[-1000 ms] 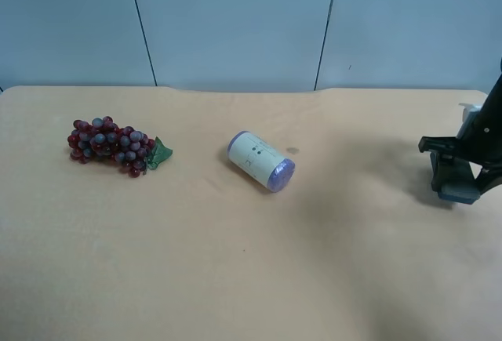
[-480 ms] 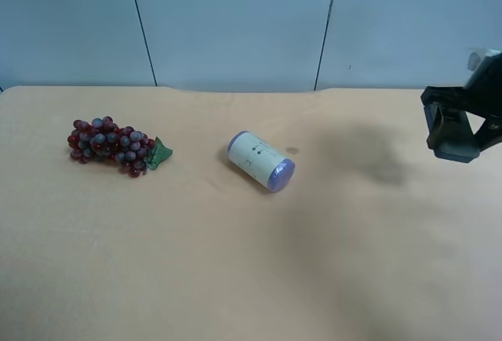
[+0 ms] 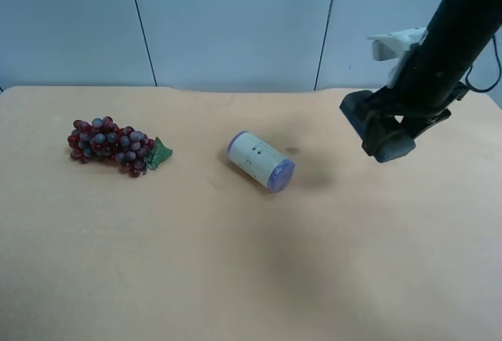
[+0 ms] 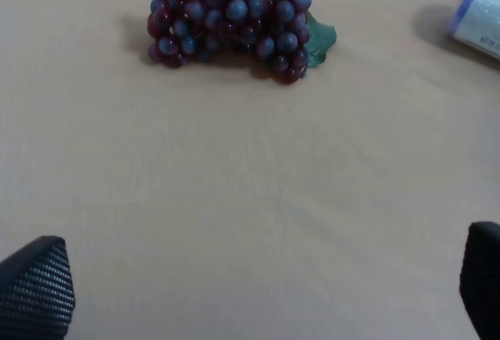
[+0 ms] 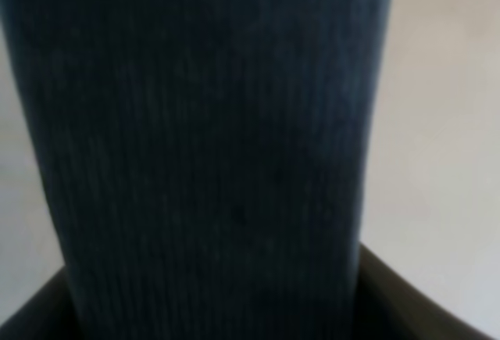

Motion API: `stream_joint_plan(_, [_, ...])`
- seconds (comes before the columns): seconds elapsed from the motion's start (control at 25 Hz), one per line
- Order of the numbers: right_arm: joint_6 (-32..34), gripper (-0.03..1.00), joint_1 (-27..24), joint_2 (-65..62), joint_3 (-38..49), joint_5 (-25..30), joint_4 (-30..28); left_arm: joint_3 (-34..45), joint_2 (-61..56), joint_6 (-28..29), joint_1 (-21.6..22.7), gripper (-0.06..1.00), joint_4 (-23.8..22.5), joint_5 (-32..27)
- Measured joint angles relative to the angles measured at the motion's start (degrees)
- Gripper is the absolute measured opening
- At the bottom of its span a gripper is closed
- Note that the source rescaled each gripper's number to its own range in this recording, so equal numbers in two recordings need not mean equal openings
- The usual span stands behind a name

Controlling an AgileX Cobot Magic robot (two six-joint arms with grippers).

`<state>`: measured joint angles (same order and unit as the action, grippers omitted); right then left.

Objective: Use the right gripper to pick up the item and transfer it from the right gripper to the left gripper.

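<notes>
My right gripper, on the black arm with the white bracket at the exterior high view's right, is shut on the item, a dark grey-green pad, and holds it in the air above the table, to the right of the white-and-purple cylinder. In the right wrist view the pad fills most of the picture, close to the camera, with its rough ribbed surface showing. My left gripper is open and empty above bare table, with only its two black fingertips showing. It is out of the exterior high view.
A white-and-purple cylinder lies on its side mid-table; its end also shows in the left wrist view. A red-purple grape bunch lies at the left, also in the left wrist view. The tan table ends at a blue wall.
My right gripper has risen from the table at the far right with the pad in it and has swung left toward the middle. The grapes and the cylinder have not moved.
</notes>
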<state>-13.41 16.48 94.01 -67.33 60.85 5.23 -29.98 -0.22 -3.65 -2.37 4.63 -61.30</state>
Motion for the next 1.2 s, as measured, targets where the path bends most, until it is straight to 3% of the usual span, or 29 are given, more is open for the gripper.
stream_joint_plan(0.28, [-9.4,0.0,12.5,0.0,0.0,0.1,-1.1,0.0,0.0,0.0,0.0,1.0,0.0,1.7])
stream_joint_plan(0.48, [-13.6,0.0,21.5,0.0,0.0,-2.7,-2.1,0.0,1.4,0.0,0.0,1.0,1.2,1.7])
stream_joint_plan(0.6, [-14.0,0.0,26.0,0.0,0.0,-3.7,-4.3,0.0,6.2,0.2,0.0,1.0,6.1,0.7])
stream_joint_plan(0.88, [-14.5,0.0,31.3,0.0,0.0,-4.8,-8.5,-2.8,22.1,-0.9,0.0,1.0,23.8,0.7])
stream_joint_plan(1.2, [-14.5,0.0,33.7,-0.3,0.0,-7.7,-9.5,-9.2,38.0,-6.0,0.0,1.0,34.6,-0.4])
